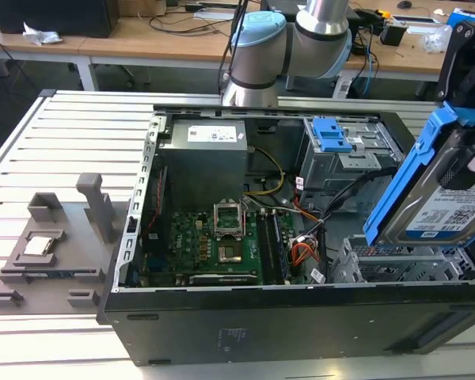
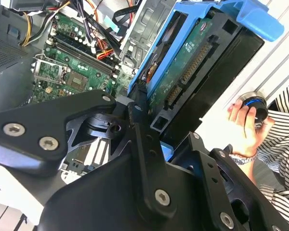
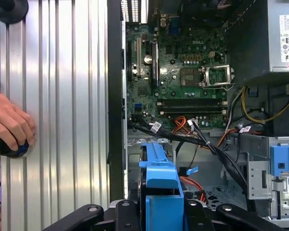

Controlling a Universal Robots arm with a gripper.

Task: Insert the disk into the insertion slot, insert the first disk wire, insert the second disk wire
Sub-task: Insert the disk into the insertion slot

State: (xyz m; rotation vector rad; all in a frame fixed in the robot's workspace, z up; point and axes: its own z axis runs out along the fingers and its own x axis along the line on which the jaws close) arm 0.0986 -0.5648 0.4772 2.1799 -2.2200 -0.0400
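Blue-framed flat rectangular white-labelled disk (image 1: 439,202) hangs tilted just above low silver perforated metal insertion slot (image 1: 380,265), not yet seated; tilt likely aims lower edge into bay. Black gripper (image 3: 161,211) clamps disk by carrier sides, leaving lower end free.

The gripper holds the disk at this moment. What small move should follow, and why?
Probably lower it a little while tilting it flatter: the gripper holds the disk steeply tilted, seemingly just above the insertion slot, not yet in it.
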